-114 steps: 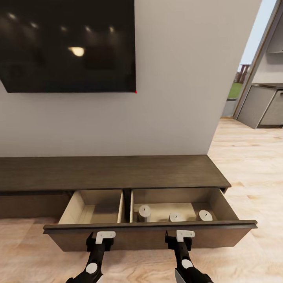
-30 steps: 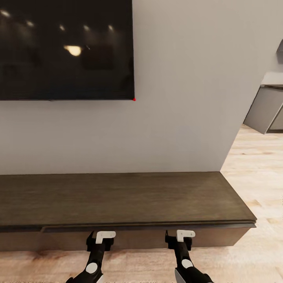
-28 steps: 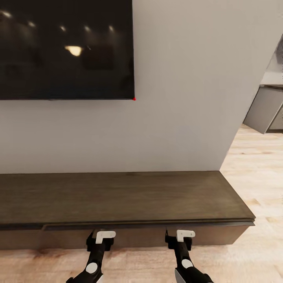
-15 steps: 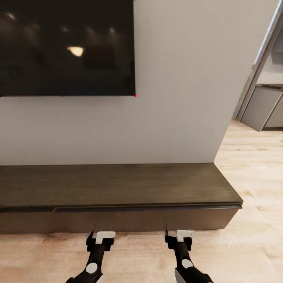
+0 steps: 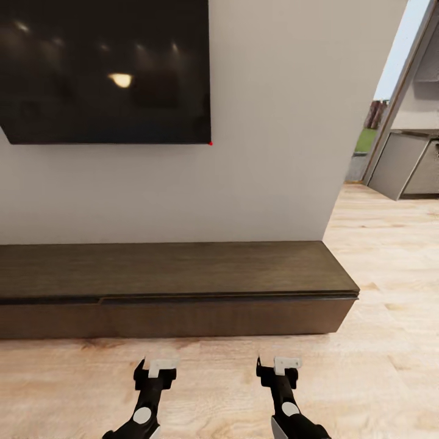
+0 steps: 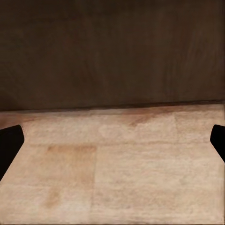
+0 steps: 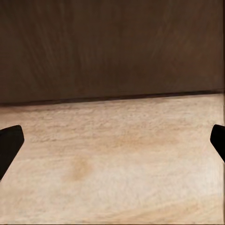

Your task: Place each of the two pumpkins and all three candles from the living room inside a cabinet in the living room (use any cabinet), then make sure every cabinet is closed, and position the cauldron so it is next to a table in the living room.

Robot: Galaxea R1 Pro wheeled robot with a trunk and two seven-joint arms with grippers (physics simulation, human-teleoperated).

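Both grippers, left (image 5: 155,373) and right (image 5: 279,371), hover fingers wide, empty, near the closed cabinet (image 5: 177,286).

Both arms are showing glossy black casings with round white discs; the left gripper (image 5: 156,367) and right gripper (image 5: 280,365) are wearing white angular end plates.

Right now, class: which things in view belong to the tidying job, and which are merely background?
Job:
- cabinet, fronts shut
- left gripper, open
- right gripper, open

Background:
- television
- wall
- wooden floor
- grey kitchen cupboards
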